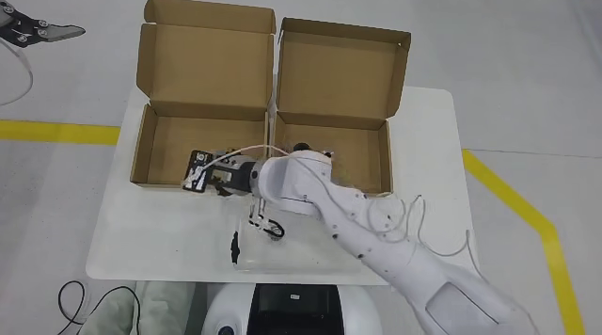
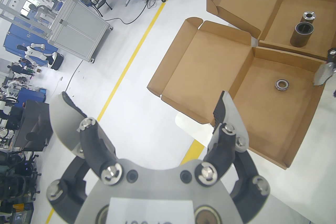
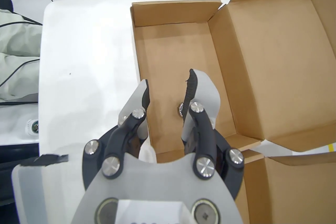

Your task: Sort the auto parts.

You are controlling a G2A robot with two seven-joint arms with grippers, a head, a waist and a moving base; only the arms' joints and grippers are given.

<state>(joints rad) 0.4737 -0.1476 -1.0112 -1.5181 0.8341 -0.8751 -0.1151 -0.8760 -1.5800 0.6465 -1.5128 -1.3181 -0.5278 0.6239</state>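
Two open cardboard boxes stand side by side on the white table [image 1: 423,147]. The left box [image 1: 160,151] holds a small metal bearing ring [image 2: 281,84], which is partly hidden behind a finger in the right wrist view [image 3: 180,109]. My right gripper [image 3: 168,78] hangs open over this box, just inside its front wall [image 1: 199,177], with nothing between its fingers. The right box [image 1: 362,142] holds two upright metal cylinders, one dark and wide [image 2: 302,34], one small and shiny [image 2: 307,16]. My left gripper [image 2: 141,104] is open and empty, off the table to the far left over the floor [image 1: 38,24].
Small dark parts [image 1: 268,229] and a clear tray [image 1: 249,255] lie on the table near its front edge, under the right arm. Both box lids stand up at the back. A yellow floor line [image 1: 56,132] runs to the left of the table.
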